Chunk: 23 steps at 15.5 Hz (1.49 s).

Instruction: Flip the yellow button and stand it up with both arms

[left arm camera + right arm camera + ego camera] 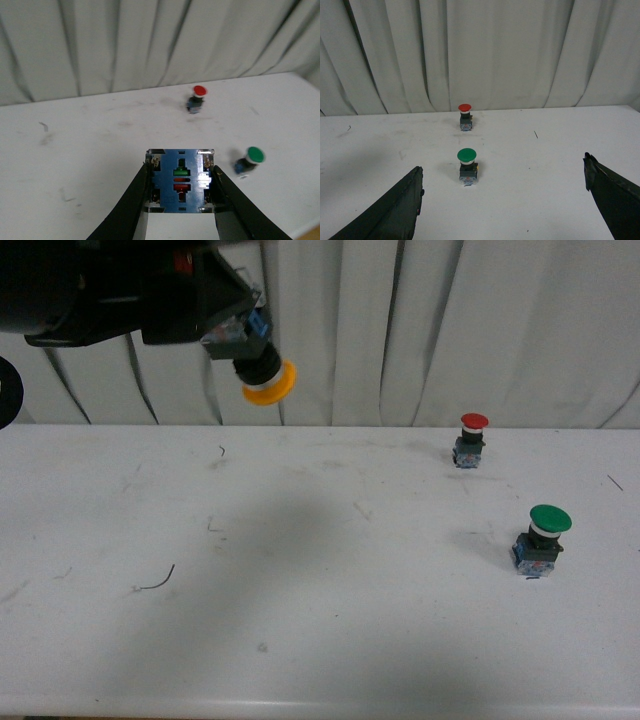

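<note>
Black wedge-shaped fingers (127, 205) of the left gripper (181, 170) clamp the blue-grey base of the small yellow-capped push button (262, 370), holding it in the air above the far left part of the white counter (320, 640), cap tilted downward. On the right gripper (502, 167) the fingers (395, 210) are spread wide, gripping nothing. A red-capped button (471, 438) and a larger green-capped button (543, 538) stand upright on the counter's right side, well apart.
</note>
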Motion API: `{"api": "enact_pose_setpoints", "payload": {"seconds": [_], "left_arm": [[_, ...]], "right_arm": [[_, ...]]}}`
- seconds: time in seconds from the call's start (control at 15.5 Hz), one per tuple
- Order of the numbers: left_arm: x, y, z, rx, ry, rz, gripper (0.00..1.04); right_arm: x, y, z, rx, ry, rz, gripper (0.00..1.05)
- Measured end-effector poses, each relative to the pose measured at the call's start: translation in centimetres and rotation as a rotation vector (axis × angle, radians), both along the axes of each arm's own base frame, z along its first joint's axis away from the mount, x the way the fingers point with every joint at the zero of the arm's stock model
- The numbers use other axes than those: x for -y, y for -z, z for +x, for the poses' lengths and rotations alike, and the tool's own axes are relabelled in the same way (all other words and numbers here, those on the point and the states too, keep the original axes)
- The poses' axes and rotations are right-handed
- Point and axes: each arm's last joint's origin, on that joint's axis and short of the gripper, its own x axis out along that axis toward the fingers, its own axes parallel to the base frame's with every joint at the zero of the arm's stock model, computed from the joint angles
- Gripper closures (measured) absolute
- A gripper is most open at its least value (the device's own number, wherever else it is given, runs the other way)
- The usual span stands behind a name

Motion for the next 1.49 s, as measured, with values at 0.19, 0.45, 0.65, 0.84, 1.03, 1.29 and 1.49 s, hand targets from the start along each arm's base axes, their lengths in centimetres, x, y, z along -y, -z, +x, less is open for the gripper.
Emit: {"api": "enact_pose_setpoints", "payload": {"seconds": [0.19,0.45,0.65,0.84,1.03,1.29,1.49], "left_arm": [[-0.8,0.1,-0.2,-0.003,0.068,-0.176,0.74],[-1.2,1.5,-0.4,-0.056,0.261,-0.562,0.74],[-1.0,2.6,-0.1,-0.095,0.289,-0.665,0.74],[-0.4,4.4,0.6,-0.161,0.318,-0.905,0.74],[0.5,5.1,0.8,-0.228,0.323,-1.035,0.74],[0.9,5.0,1.3,-0.249,0.315,-1.075,0.74],[1.2,5.4,1.5,-0.257,0.301,-1.075,0.74]], "right_arm": [[0.0,0.0,0.0,0.0,0.0,0.0,0.06],[0.0,0.0,0.0,0.0,0.0,0.0,0.06],[0.0,0.0,0.0,0.0,0.0,0.0,0.06],[0.0,0.0,0.0,0.0,0.0,0.0,0.06],[0.0,0.0,0.0,0.0,0.0,0.0,0.06],[0.0,0.0,0.0,0.0,0.0,0.0,0.06],[1.1,-0.8,1.6,0.034,0.041,-0.039,0.06]]}}
